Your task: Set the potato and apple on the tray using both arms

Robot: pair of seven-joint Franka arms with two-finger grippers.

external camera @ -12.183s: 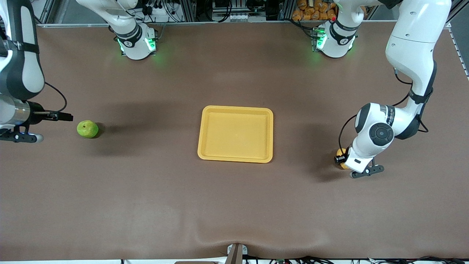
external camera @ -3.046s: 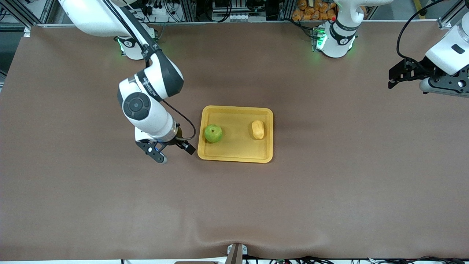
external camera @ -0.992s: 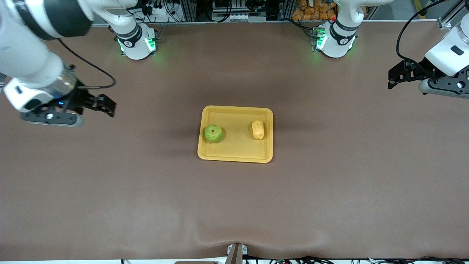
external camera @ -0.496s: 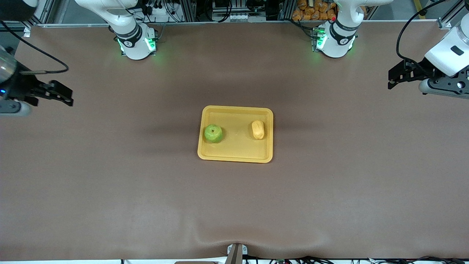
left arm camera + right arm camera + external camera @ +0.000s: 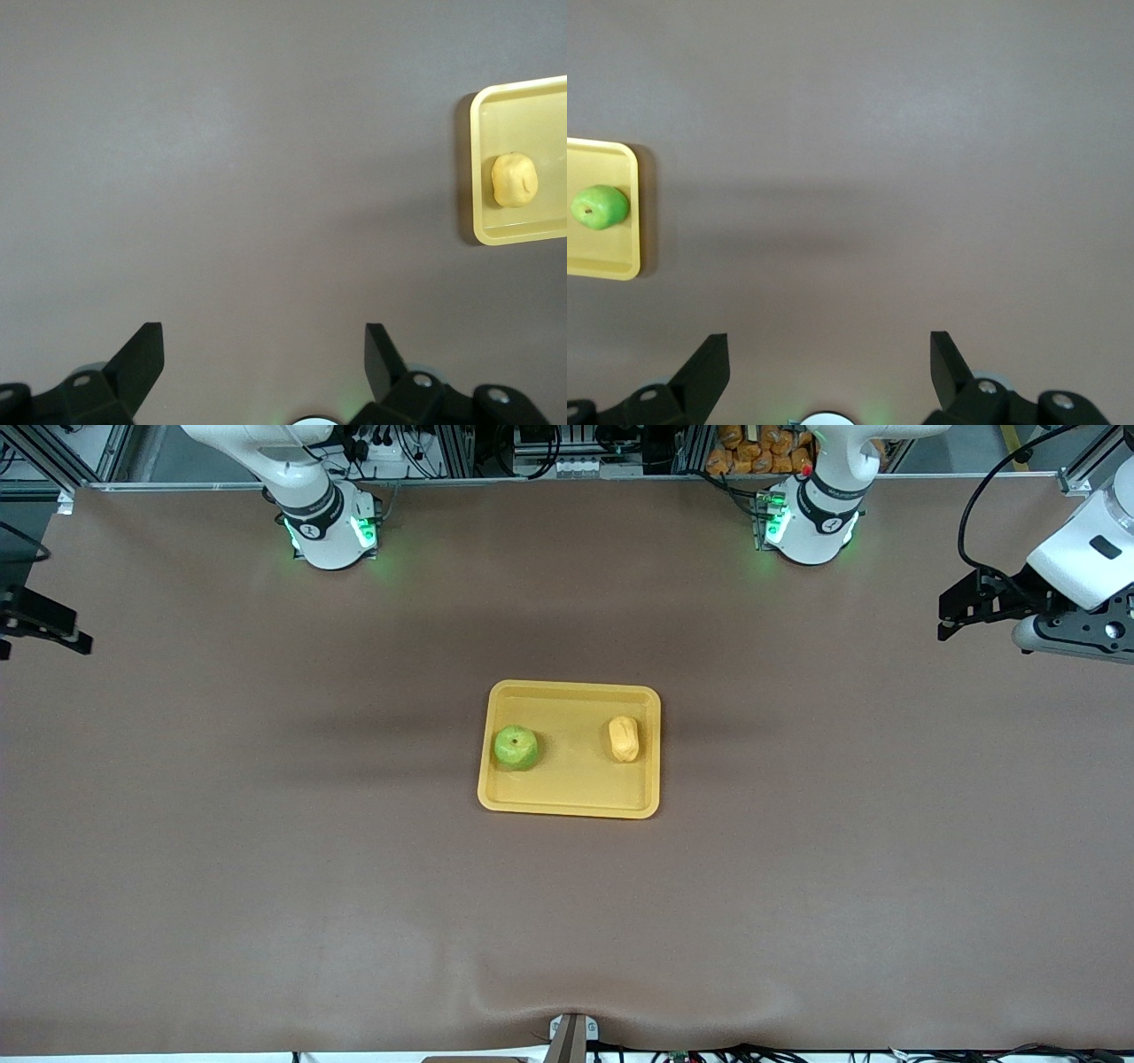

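Resting on the tray (image 5: 569, 804), the apple (image 5: 516, 747) sits toward the right arm's end and the potato (image 5: 624, 739) toward the left arm's. The right gripper (image 5: 824, 354) has pulled back to the table's edge, fingers apart; the left gripper (image 5: 261, 354) waits, also spread. The task looks finished.

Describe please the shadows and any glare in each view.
Front view: soft dark bands on the table beside the tray, green glow at both arm bases. Left wrist view: a narrow shadow along the tray's edge. Right wrist view: a faint shadow band beside the tray; soft pale glare at upper right.
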